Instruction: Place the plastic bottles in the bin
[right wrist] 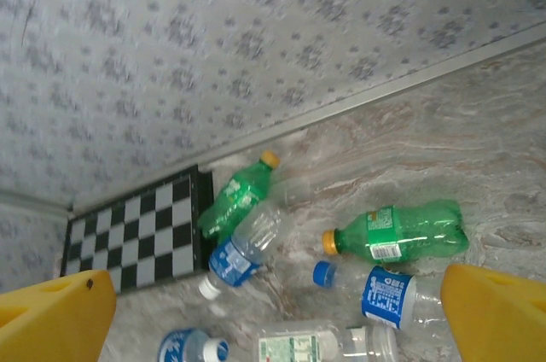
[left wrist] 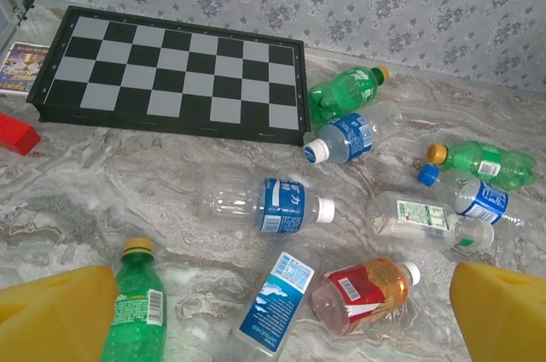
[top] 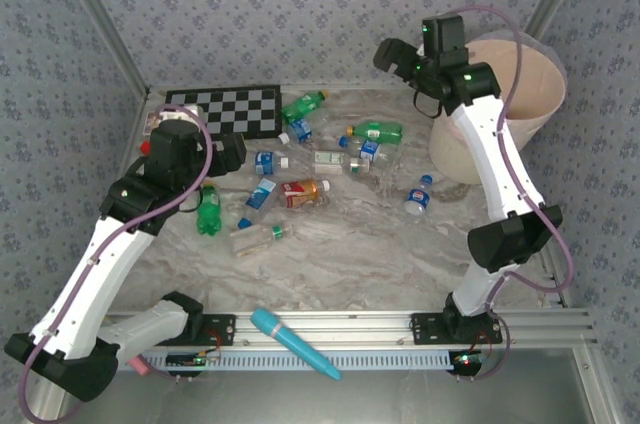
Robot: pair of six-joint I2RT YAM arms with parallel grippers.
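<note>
Left gripper (left wrist: 277,328): jaws spread wide, empty, above a green bottle (left wrist: 135,315) and a blue-labelled clear bottle (left wrist: 275,302).
Right gripper (right wrist: 273,319): jaws wide apart, holding nothing, raised just left of the bin (top: 545,94).
Plastic bottles (top: 300,192): lying scattered on the marble table (top: 380,254), between the chessboard (top: 225,109) and the bin.
Bin position: upright, far right corner.

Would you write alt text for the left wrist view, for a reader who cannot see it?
About nine plastic bottles lie scattered on a marbled table, beyond the left gripper, whose open yellow fingers frame the lower corners. A black-and-white chessboard lies at the back left, with a small red block at the left edge.
</note>
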